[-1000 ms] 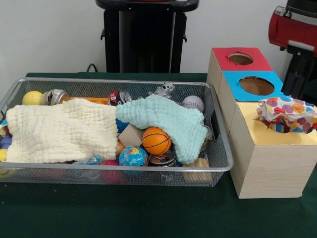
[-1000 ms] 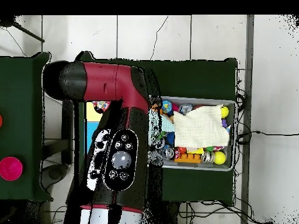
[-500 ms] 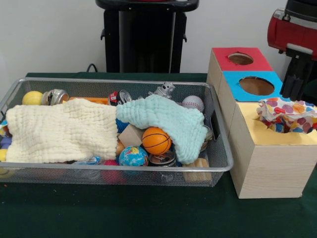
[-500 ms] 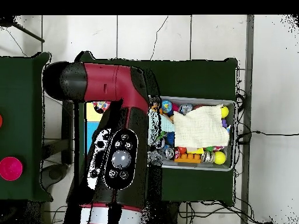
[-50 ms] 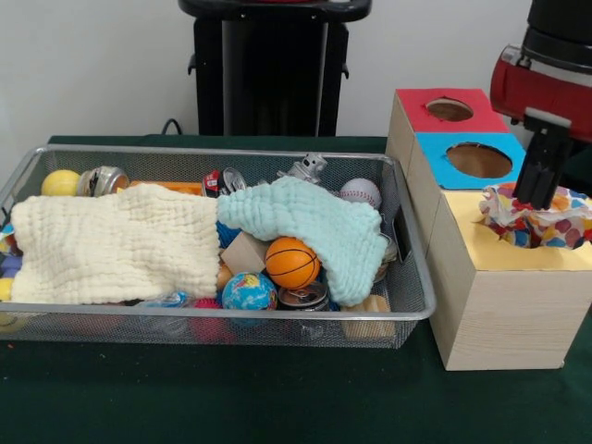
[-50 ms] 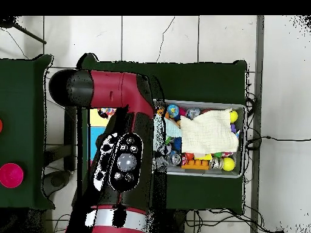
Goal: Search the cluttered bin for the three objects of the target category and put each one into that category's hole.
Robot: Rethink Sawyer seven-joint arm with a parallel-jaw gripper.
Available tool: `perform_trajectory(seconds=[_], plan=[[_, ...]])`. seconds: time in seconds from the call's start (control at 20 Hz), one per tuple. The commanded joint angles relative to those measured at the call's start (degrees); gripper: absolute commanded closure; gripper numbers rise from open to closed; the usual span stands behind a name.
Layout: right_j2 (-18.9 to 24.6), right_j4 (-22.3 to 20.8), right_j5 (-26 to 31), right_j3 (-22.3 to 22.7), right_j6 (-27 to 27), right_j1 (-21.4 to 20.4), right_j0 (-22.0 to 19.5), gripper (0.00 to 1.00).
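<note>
1. Silver wire-mesh bin [image 5: 407, 310]: sits on the green table; near its front lie a globe-printed ball [image 5: 248, 291] and an orange basketball [image 5: 291, 262].
2. Cream waffle cloth [image 5: 116, 245] and mint cloth [image 5: 310, 220] cover most of the contents.
3. White baseball [image 5: 361, 192]: at the far right.
4. Wooden sorting box [image 5: 499, 305]: beside the bin; dot-patterned fabric [image 5: 541, 220] is bunched at its yellow hole.
5. Black gripper [image 5: 536, 180]: over that fabric; it is closed.

Dot-patterned cloth [image 5: 536, 215] sits bunched in the yellow hole [image 5: 518, 242], half in.
</note>
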Motion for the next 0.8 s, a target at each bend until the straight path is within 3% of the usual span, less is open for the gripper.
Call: perform_trajectory(seconds=[0.05,0.35,0.8], plan=[[6.15,-0.33,-4.71,9.37,4.84,2.9,-0.23,1.0],[6.68,0.21,-5.36,12.09,4.56,1.46,-0.34,1.0],[7.53,0.29,-3.91,12.24,3.62,1.54,-0.63,1.0]])
